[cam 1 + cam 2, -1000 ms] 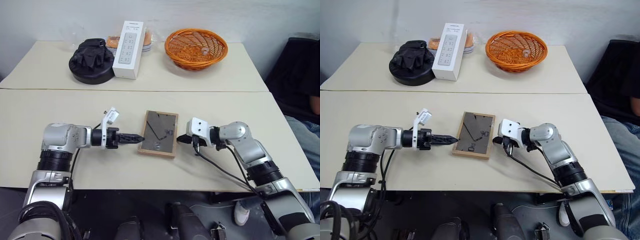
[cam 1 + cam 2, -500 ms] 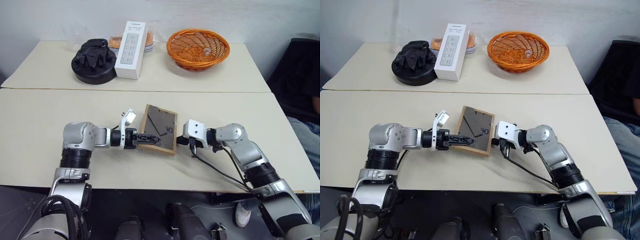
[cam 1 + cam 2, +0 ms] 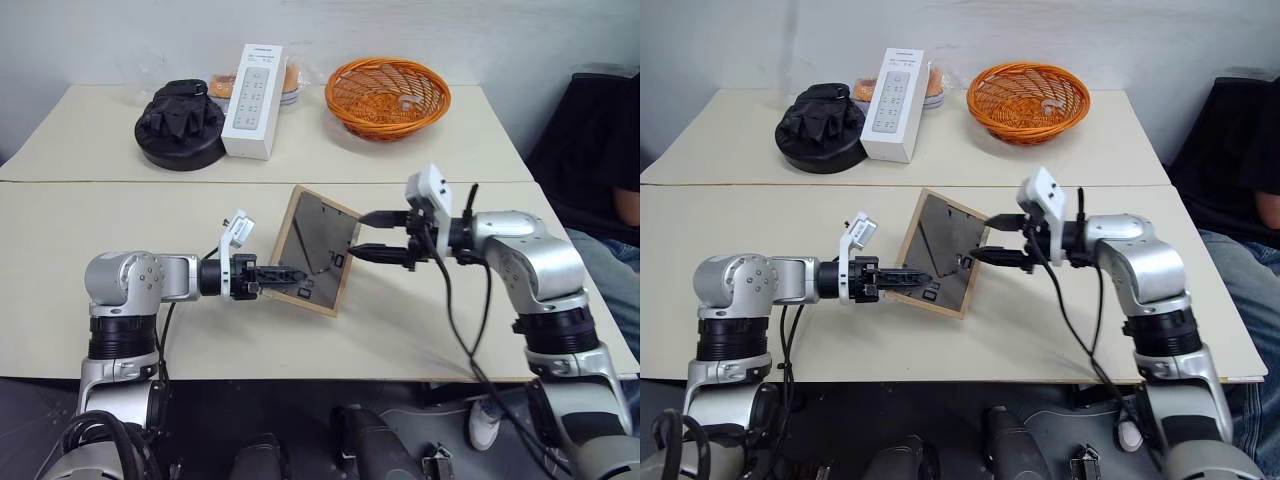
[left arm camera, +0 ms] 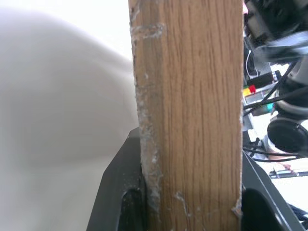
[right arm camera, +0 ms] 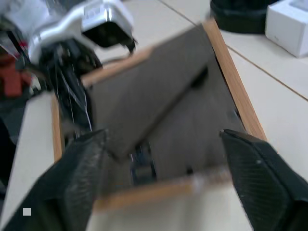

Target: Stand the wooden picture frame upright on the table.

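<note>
1. Light-wood and dark grey, the wooden picture frame [image 3: 316,251] sits near the middle of the front desk [image 3: 120,215], tilted up with its grey back toward the camera; its lower edge is at or just above the desk surface, and I cannot tell which.
2. Left tool [image 3: 285,276] reaches in level from the left; its black fingers are closed narrow on the frame's lower left edge; in the left wrist view the wood edge fills the gap between the two fingers [image 4: 118,192].
3. Right tool [image 3: 378,236] hovers at the frame's right edge, raised above the desk; its fingers stand wide apart, one above the other, holding nothing; whether a fingertip touches the frame I cannot tell.
4. In the right wrist view the grey back shows a fold-out stand [image 5: 144,96] lying across it.
5. On the far desk, well apart from the frame: a black bundle [image 3: 180,122]; a white rectangular box [image 3: 251,86] just beside it; an orange woven basket [image 3: 388,95] to the right.
6. At the right edge, beyond the desk, a person's leg in jeans [image 3: 610,275] is visible.
</note>
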